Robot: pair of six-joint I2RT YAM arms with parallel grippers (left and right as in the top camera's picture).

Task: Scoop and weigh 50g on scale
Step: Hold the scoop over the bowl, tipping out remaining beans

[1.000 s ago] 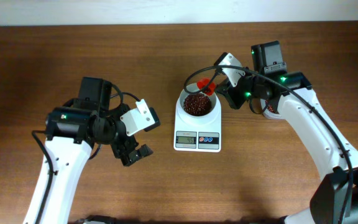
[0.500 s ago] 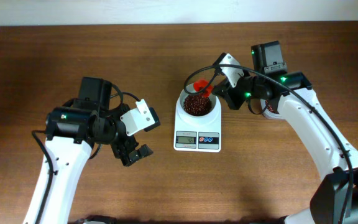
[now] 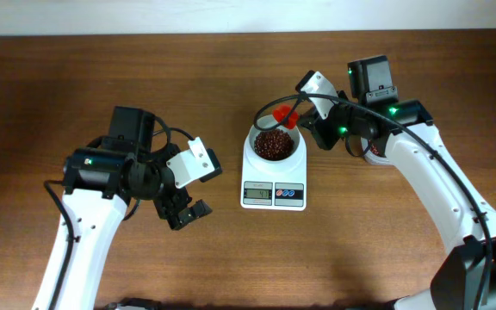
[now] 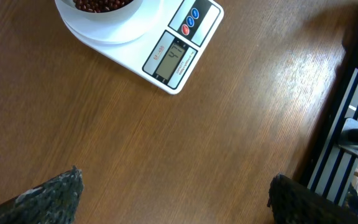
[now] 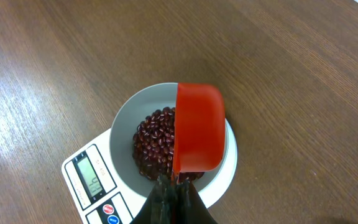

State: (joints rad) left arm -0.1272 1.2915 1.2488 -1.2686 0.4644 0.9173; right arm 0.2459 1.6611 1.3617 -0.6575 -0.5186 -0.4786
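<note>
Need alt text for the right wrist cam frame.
The right gripper, jaws shut, holds an orange-red scoop over the white bowl of the scale, and the bowl holds dark red-brown beans. A brown wooden table lies all around.

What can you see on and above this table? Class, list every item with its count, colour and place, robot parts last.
table: one, brown wood, under everything
scale: one, white, middle of the table
bowls: two, white, one on the scale, one under the right arm
beans: many, dark red-brown, heaped in the bowl on the scale
scoop: one, orange-red, over the bowl on the scale
left arm, right arm: two, white and black, either side of the scale
left pincer: one, black, open, empty, left of the scale
right pincer: one, black, shut on the scoop's handle
</note>
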